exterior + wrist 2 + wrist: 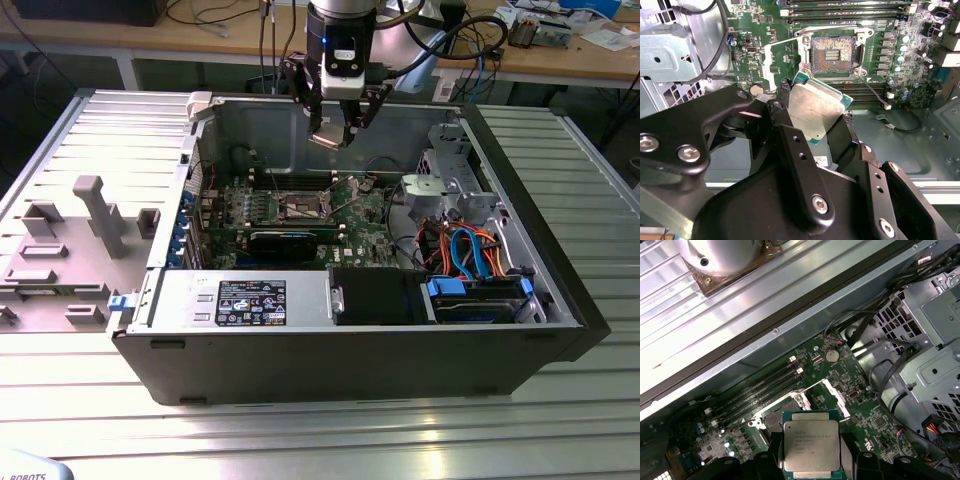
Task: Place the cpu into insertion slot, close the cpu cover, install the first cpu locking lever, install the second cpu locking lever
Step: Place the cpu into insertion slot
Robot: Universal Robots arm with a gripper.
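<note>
My gripper [335, 128] hangs above the open computer case and is shut on the cpu [815, 107], a flat square chip with a silver-grey top and green edges. Black fingers [785, 97] press its two opposite sides. In the first wrist view the cpu [811, 445] hovers over the motherboard, partly covering the insertion slot [771, 419]. The insertion slot [832, 50] lies bare, its dark pin field showing inside a metal rim. Beside it the cpu cover [771, 62], a thin silvery frame, stands swung open. In the exterior view the slot [300, 206] is below the gripper.
Long memory slots [845, 7] run beside the socket. A metal drive cage [445, 185] with orange and blue cables [470, 250] fills the case's right side in the exterior view. A power supply [245, 300] sits at the front. A grey fixture [90, 215] stands on the table at the exterior view's left.
</note>
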